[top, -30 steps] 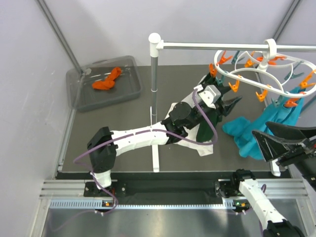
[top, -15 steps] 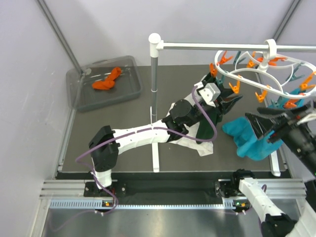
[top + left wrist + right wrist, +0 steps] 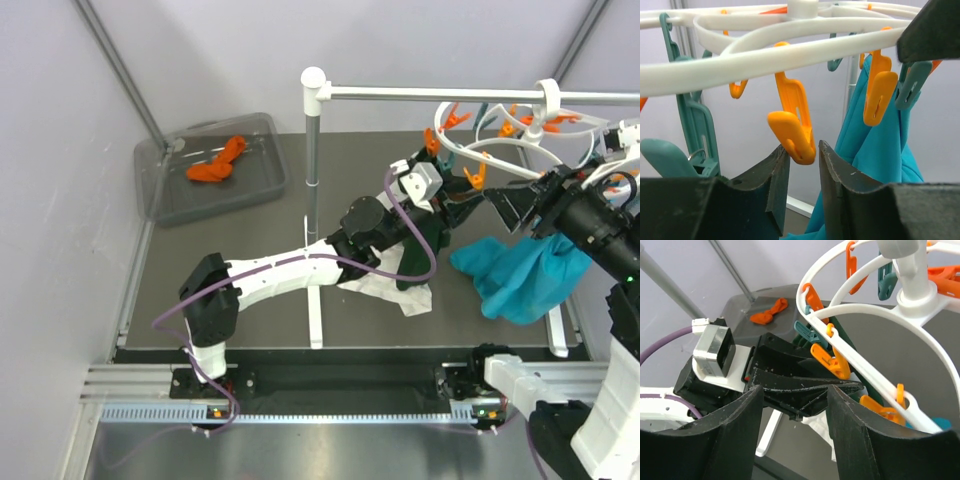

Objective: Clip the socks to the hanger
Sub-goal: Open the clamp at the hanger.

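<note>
The orange socks (image 3: 215, 160) lie bunched in a clear bin at the back left, also small in the right wrist view (image 3: 769, 314). The white hanger (image 3: 455, 147) hangs from the rail, ringed with orange and teal clothespins. My left gripper (image 3: 466, 203) reaches up under its left rim. In the left wrist view its jaws (image 3: 802, 146) press in on the lower end of one orange clothespin (image 3: 795, 125) under the hanger ring (image 3: 765, 57). My right gripper (image 3: 507, 206) faces it from the right, open and holding nothing (image 3: 795, 387), just above the hanger's rim.
A teal cloth (image 3: 525, 275) hangs from the hanger down to the table. A dark green cloth (image 3: 412, 262) and a white cloth (image 3: 395, 290) hang from the hanger behind my left gripper. The bin (image 3: 160, 190) stands at the back left, and the white pole (image 3: 313, 150) carries the rail (image 3: 430, 93).
My right arm swung toward the back and slightly left by the hanger. My left gripper rose slightly and its jaws narrowed around the orange clothespin.
</note>
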